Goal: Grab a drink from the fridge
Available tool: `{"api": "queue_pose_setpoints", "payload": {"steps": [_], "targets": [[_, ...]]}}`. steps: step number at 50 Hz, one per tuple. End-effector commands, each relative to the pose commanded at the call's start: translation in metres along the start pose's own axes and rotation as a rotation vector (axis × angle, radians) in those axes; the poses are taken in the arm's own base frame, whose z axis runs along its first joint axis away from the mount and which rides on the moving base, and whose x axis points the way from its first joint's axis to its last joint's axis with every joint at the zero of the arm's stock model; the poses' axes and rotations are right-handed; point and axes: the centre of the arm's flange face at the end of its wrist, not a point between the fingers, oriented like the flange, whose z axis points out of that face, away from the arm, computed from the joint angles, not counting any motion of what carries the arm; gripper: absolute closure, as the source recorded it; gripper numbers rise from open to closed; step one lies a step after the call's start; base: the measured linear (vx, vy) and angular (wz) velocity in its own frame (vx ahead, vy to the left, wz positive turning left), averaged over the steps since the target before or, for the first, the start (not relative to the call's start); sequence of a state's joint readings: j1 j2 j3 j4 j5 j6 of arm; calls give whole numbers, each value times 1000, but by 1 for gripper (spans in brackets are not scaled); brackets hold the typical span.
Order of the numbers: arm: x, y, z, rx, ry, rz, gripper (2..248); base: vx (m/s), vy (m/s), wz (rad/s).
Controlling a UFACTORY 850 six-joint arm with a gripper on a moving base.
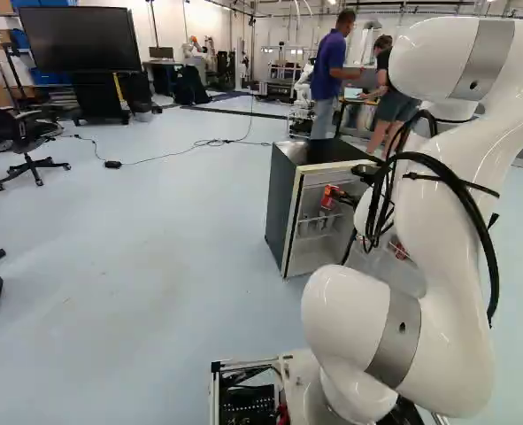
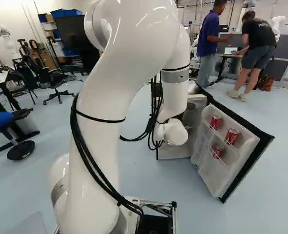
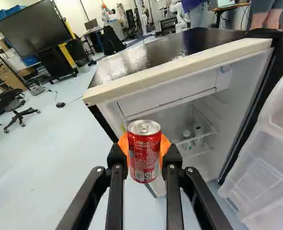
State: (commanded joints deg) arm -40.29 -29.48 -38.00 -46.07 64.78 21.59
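Pale floor (image 1: 155, 239), can (image 3: 144, 152) in gripper (image 1: 334, 197)

White lettering and smaller print stand on the gripped red can (image 3: 144, 155).

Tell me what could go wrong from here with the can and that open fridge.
The red can is held only between two fingers, so a loosened grip could drop it onto the floor.
The door stands wide open beside the arm; swinging that way might knock it and shake its cans.
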Motion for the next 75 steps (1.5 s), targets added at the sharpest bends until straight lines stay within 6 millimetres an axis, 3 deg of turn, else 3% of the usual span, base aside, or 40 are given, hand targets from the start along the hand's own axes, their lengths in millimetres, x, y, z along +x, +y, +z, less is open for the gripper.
{"api": "queue_pose_setpoints", "payload": {"steps": [75], "targets": [[78, -26, -30, 1, 134, -117, 166, 0, 0, 0]]}}
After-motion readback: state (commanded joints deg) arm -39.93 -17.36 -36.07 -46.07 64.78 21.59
